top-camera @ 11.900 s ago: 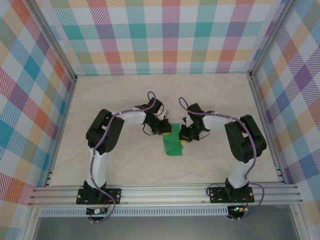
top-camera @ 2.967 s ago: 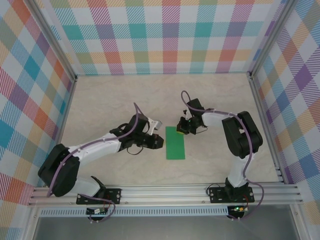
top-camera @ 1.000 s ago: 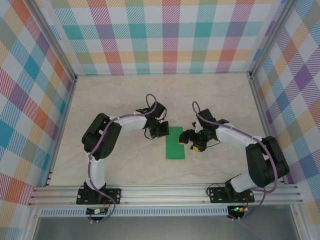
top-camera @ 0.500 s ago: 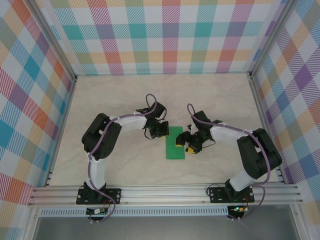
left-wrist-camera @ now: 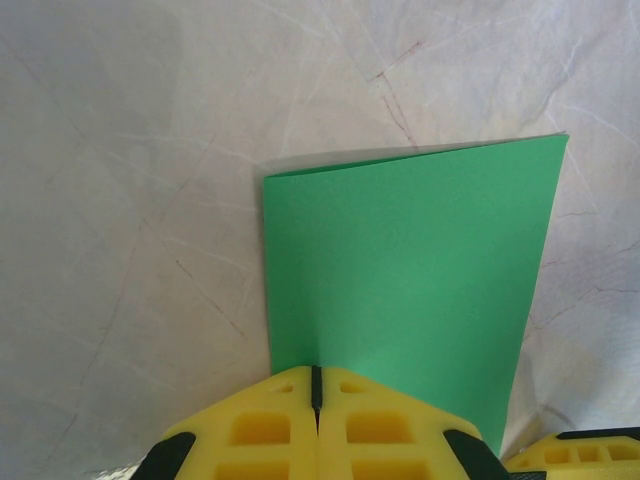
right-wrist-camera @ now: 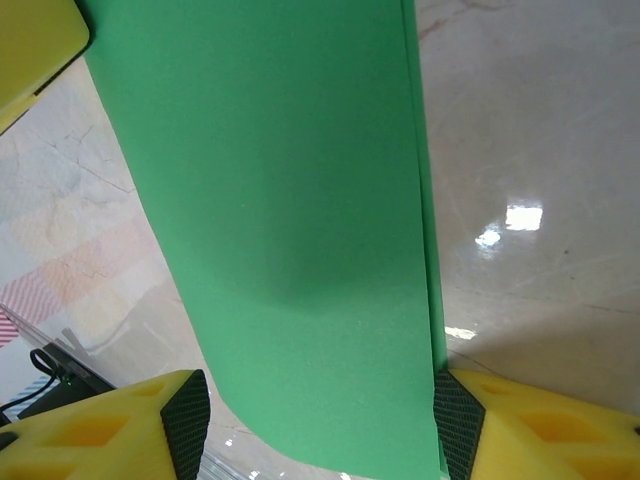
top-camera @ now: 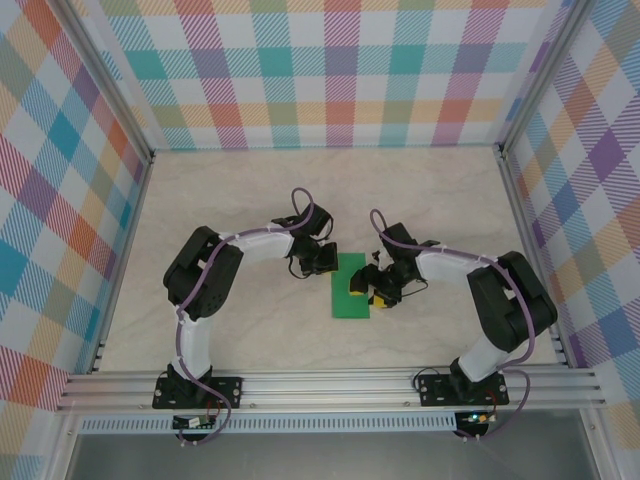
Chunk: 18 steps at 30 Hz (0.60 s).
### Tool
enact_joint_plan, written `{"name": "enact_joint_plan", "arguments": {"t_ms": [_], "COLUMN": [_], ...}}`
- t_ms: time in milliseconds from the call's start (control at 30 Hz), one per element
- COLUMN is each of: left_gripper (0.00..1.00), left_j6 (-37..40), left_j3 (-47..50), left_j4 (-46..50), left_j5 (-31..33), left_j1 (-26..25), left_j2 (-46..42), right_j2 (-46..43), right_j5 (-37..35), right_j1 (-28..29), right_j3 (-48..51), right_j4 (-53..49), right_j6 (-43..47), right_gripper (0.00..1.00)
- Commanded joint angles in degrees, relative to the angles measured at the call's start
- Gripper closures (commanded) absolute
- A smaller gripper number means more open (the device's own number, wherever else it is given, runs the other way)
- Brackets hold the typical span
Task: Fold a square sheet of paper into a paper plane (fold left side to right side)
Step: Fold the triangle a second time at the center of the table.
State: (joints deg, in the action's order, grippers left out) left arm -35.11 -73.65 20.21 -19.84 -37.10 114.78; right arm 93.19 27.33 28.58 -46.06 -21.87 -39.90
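The sheet of paper (top-camera: 348, 306), bright green and folded into a narrow rectangle, lies flat on the pale marbled surface (top-camera: 230, 190). The left hand (top-camera: 323, 262) sits at the paper's far left corner. In its wrist view its two yellow fingers (left-wrist-camera: 260, 432) are clenched together with only a thin seam between them, and their tips cover part of the paper's left long edge. Whether they pinch the paper or only press on it cannot be told. The right hand (top-camera: 367, 290) is at the paper's right long edge, about halfway along, and is released. From above, one of its fingers is over the paper and the other lies just past the paper's right edge. In its wrist view the fingers (right-wrist-camera: 100, 435) stand wide apart and the paper runs between the two dark pads, spanning the gap. It cannot be told whether the pads touch the paper's edges. Along the paper's right long edge a lower layer peeks out just past the upper one.
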Motion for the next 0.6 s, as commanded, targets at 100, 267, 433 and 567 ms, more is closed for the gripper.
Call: {"name": "enact_joint_plan", "arguments": {"t_ms": [100, 267, 433, 567], "left_gripper": [0.95, 0.95, 0.95, 0.96], "left_j6": [0.95, 1.10, 1.26, 1.23], "left_j3": [1.32, 1.40, 1.29, 1.22], "left_j4": [1.28, 1.47, 1.54, 1.54], "left_j5": [0.86, 0.94, 0.85, 0.81], "left_j1": [-0.16, -0.16, -0.16, -0.16], "left_j2": [0.18, 0.08, 0.18, 0.27], "right_j2": [0.42, -0.41, -0.66, 0.39], "right_j5": [-0.25, -3.90, -4.62, -2.75], "right_j1": [0.47, 0.43, 0.48, 0.43], "right_j3": [-2.15, -2.45, -3.14, -3.16], "right_j4": [0.29, -2.23, -2.86, -1.23], "right_j6": [0.66, 1.81, 2.61, 2.29], "right_gripper": [0.36, 0.35, 0.33, 0.33]}}
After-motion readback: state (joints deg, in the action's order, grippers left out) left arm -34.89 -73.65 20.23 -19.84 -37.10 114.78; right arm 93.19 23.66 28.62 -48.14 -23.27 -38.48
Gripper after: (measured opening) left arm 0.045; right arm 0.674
